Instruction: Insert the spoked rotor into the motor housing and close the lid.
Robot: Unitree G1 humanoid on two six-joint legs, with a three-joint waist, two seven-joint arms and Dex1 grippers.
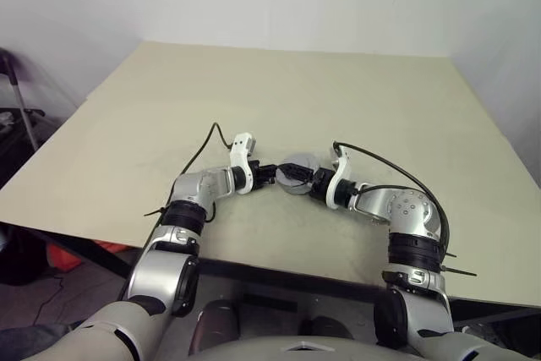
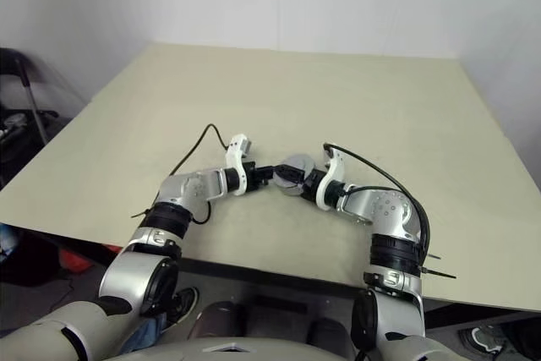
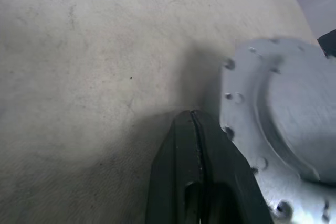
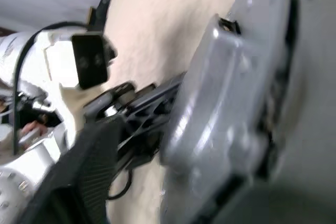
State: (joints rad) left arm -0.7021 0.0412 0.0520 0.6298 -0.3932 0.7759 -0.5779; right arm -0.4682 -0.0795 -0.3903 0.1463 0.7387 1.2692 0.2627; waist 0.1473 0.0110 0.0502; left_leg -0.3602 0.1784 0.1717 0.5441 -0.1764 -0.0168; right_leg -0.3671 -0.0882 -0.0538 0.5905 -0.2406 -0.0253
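Motor housing (image 1: pixel 297 175) sits between both grippers; left gripper (image 3: pixel 195 124) pressed together beside it; right gripper (image 1: pixel 314 182) state indeterminate.

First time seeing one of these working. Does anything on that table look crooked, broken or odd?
Nothing stands out. The round grey motor housing sits on the table between the left gripper and right gripper, with no visible damage or spill.

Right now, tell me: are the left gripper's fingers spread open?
No, the left gripper has its two black fingers pressed together beside the motor housing.
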